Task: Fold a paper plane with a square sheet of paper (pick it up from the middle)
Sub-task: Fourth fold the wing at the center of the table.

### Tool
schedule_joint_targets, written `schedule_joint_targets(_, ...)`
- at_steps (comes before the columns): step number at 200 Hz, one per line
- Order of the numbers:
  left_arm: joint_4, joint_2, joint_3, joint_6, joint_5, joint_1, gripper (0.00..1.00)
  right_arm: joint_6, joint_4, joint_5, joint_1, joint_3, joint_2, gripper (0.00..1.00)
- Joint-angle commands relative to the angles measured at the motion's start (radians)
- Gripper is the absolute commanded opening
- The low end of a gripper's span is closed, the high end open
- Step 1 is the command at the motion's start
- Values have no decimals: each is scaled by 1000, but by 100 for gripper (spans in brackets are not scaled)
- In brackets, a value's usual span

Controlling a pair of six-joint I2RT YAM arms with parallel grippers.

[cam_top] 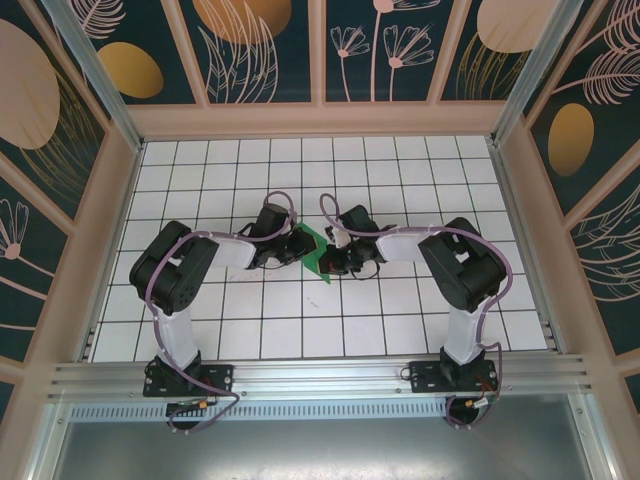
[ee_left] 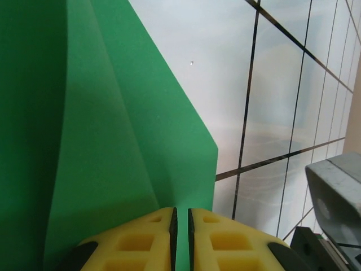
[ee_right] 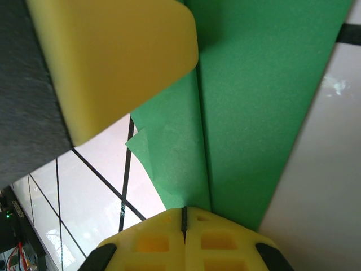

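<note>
green paper (ee_left: 113, 141), yellow fingers (ee_left: 132, 226), white gridded table (cam_top: 400, 320)

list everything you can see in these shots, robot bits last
folded green paper: one, green, mid-table between the two grippers
table: one, white tiles with dark grid lines, under the arms
enclosure walls: three, dark teal with tan plant prints, left, back and right of the table
metal rail: one, silver, near edge, carrying both arm bases
arms: two, black and white with purple cables, reaching inward
left gripper: one, yellow fingers, closing on the paper
right gripper: one, yellow fingers, shut on the paper's crease
</note>
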Motion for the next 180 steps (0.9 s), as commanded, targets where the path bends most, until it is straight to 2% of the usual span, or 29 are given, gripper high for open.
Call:
schedule_joint_targets(1,-31,4,-22,61,-50,0,18,3,-54,84,5,-37,61,7)
schedule_joint_targets(103,-89,27,-34,190,-117,2,12,27,-60,5,-10,50,-88,7)
schedule_joint_targets(180,-83,27,-32,200,-99,3,8,82,7,-4,-12,93,5,4)
